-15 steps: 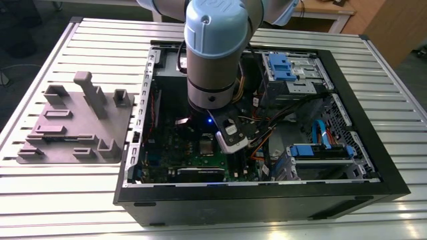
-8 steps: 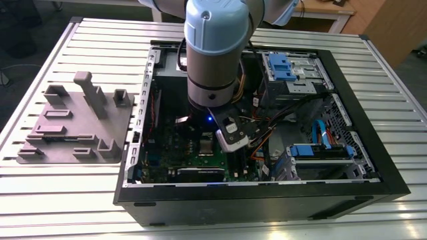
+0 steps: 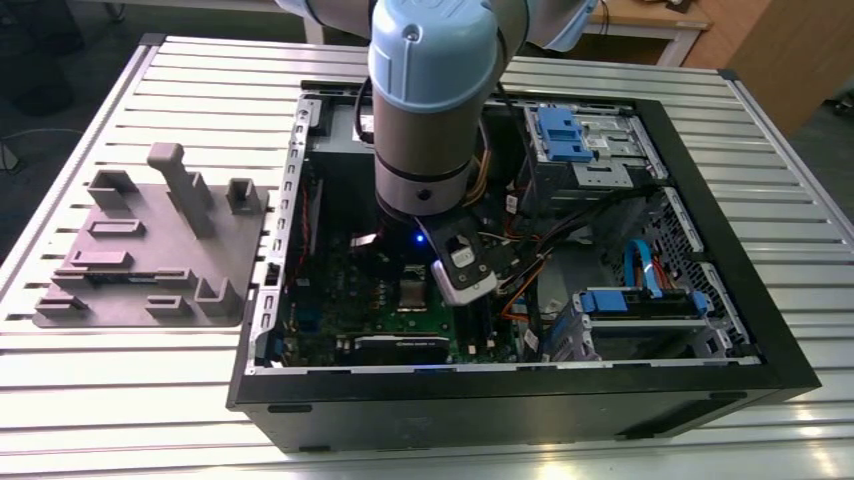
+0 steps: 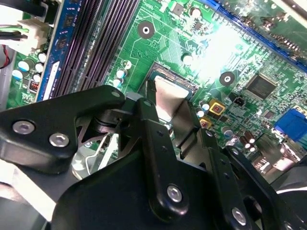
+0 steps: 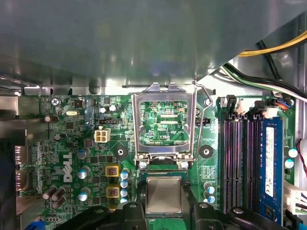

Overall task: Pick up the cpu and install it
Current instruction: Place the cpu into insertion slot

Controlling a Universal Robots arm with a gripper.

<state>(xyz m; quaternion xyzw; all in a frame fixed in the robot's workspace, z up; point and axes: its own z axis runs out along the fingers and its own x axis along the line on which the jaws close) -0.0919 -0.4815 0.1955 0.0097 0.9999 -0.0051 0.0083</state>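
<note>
CPU [image 5: 164, 194]: silvery square chip, gripped edge to edge between the gripper's [image 5: 164, 213] black fingers. Position: low over the green motherboard's [image 5: 72, 143] socket [image 5: 163, 167], just beside the raised load plate [image 5: 164, 92]. Computer case [image 3: 534, 405] lies open on a slatted table [image 3: 134, 400].

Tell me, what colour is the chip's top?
Silvery grey; the cpu shows best in the first wrist view.

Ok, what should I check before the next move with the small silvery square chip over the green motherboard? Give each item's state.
1. Silvery hinged load plate flipped open: ok.
2. Small silvery square cpu over the dark square socket: ok.
3. Cpu seated flat in the socket: cannot tell.
4. Black gripper holding the cpu: ok.
5. Yellow and black cables clear of the socket: ok.
</note>
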